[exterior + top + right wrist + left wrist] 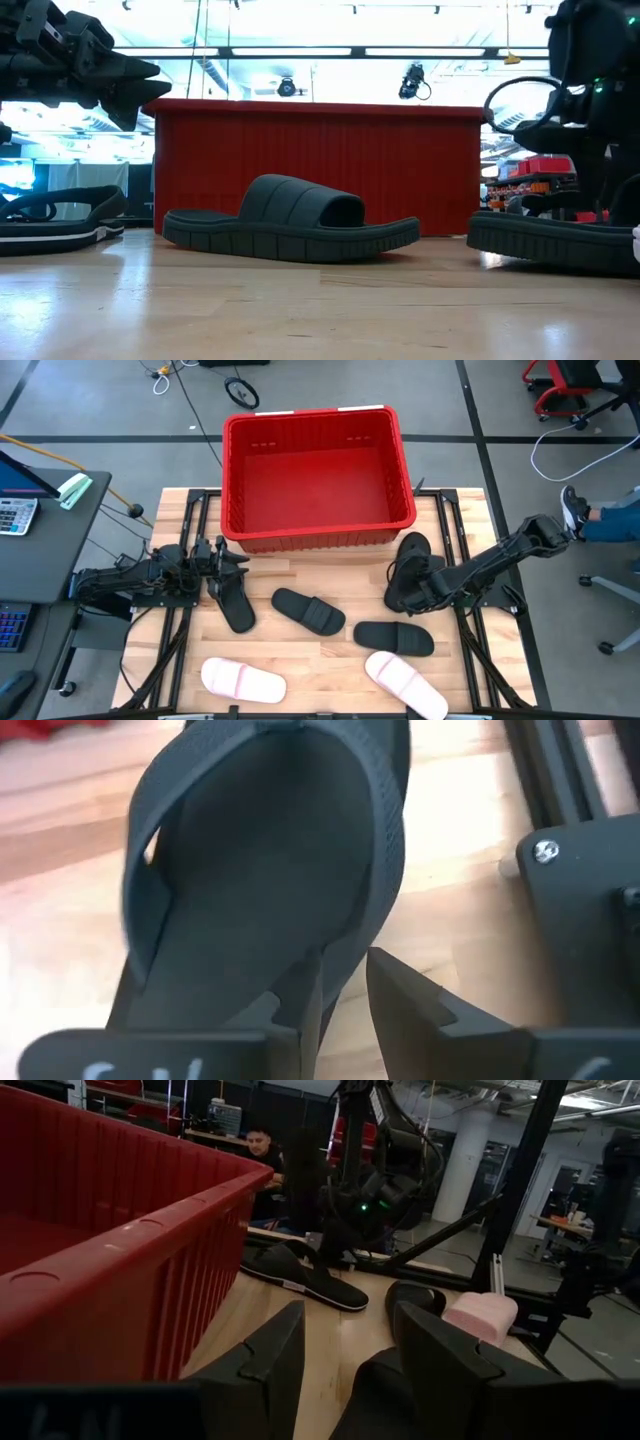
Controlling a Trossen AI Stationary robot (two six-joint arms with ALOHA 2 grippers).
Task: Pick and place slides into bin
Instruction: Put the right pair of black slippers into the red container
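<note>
The red bin [312,530] stands at the table's far middle. Four black slides lie on the wood: one [232,600] under my left gripper, one [308,612] in the middle, one [393,637] to its right, and a thin-strapped one [408,560] at my right gripper. Two pale pink slides [243,680] [405,685] lie near the front edge. My left gripper [238,563] is open and empty, in the air above the left black slide [50,215]. My right gripper [345,990] is part open at the thin-strapped slide [260,870]. My right gripper has the side edge of the slide's sole [345,955] between its two parted fingers. One finger [300,995] is over the footbed and the other [405,990] is outside the edge.
The bin's near wall [150,1280] stands close beside my left gripper. Black metal frame rails [560,780] run along the table's right side by the thin-strapped slide. A desk with a calculator [15,515] stands left of the table. A person sits beyond the table [262,1150].
</note>
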